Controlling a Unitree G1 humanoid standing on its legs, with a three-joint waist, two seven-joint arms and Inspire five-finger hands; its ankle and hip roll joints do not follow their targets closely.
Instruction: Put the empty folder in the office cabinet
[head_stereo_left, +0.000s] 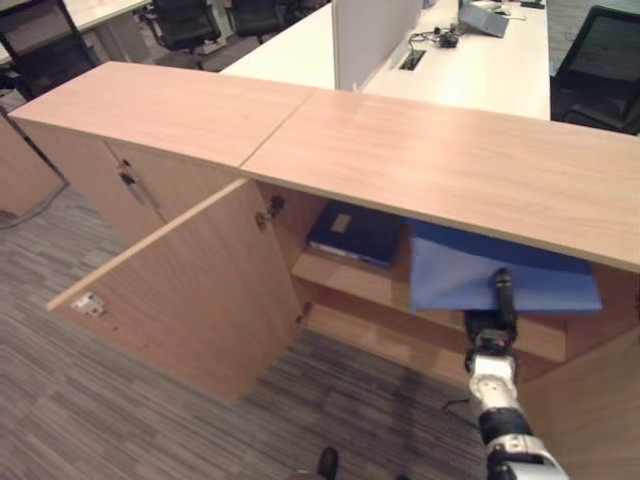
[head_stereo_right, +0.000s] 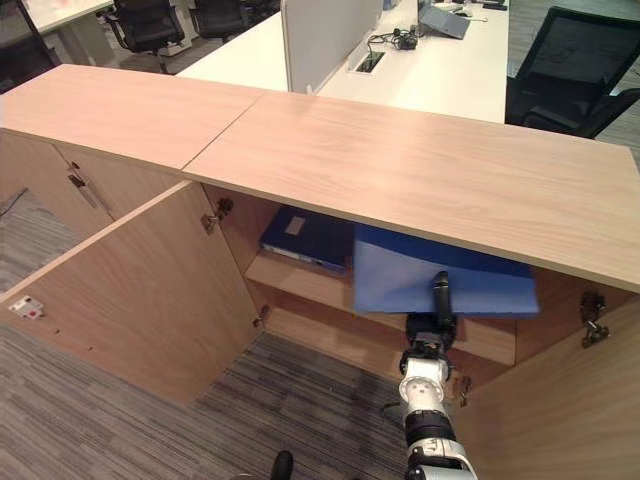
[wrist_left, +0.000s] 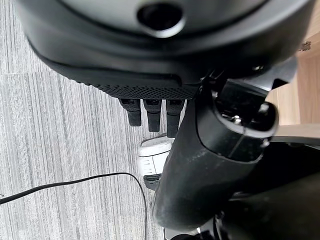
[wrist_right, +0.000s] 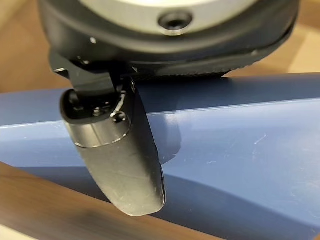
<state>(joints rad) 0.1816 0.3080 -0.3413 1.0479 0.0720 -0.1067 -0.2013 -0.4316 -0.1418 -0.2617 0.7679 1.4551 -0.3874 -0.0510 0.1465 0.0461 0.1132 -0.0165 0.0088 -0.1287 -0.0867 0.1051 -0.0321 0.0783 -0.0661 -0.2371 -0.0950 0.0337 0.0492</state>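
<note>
Right wrist view: right hand pinches the plain light-blue folder, sloping out over shelf's front edge.

No legible writing anywhere in these views.

Three things look as if they might carry print, but none can be read. A small white sticker with a red mark sits near the outer upper corner of the open light-wood cabinet door; its marks are too small to make out. Past that door's hinge side, inside the cabinet, a pale rectangular label lies on the cover of the dark blue binder on the shelf, and it appears blank. The lighter blue plastic folder beside that binder shows only scratches and glare on its surface.
</note>
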